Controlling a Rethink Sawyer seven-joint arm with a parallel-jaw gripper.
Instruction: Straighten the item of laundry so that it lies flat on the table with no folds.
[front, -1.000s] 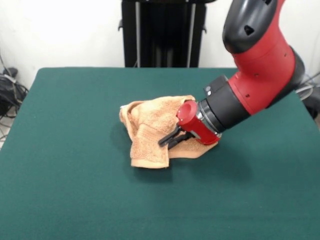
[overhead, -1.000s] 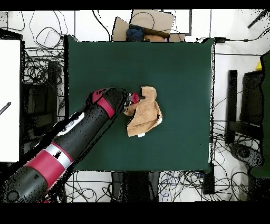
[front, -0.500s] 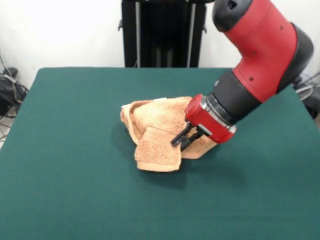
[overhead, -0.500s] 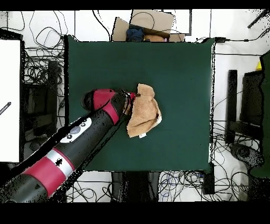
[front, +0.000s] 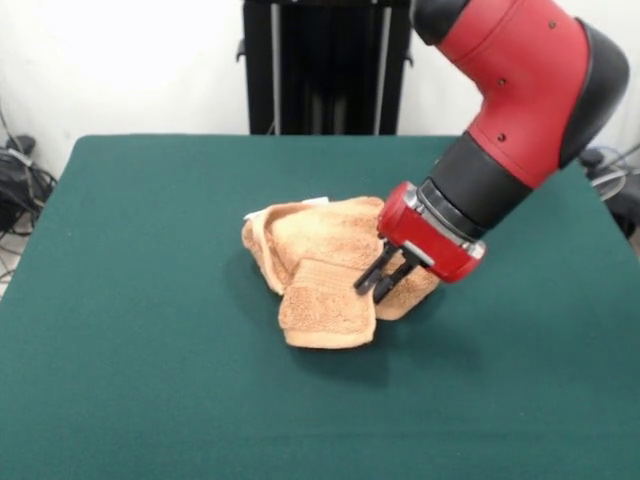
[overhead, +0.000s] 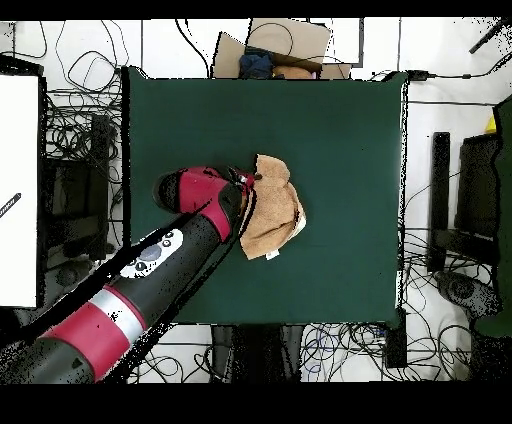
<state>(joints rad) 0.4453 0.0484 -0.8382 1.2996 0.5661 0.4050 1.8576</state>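
Sawyer arm (front: 520, 90): glossy red shell w/ small dark screw holes, black wrist collar, red end cap. Gripper (front: 381, 285): 2 thin black fingers. Overhead: white markings on black link.

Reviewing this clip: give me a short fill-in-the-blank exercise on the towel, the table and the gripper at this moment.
1. The towel lies ____ rather than flat.
2. The table has a dark ____ top.
3. The gripper has its tips at the ____.
4. The small white tag shows in the ____ view.

Missing words: bunched up; green; towel; overhead
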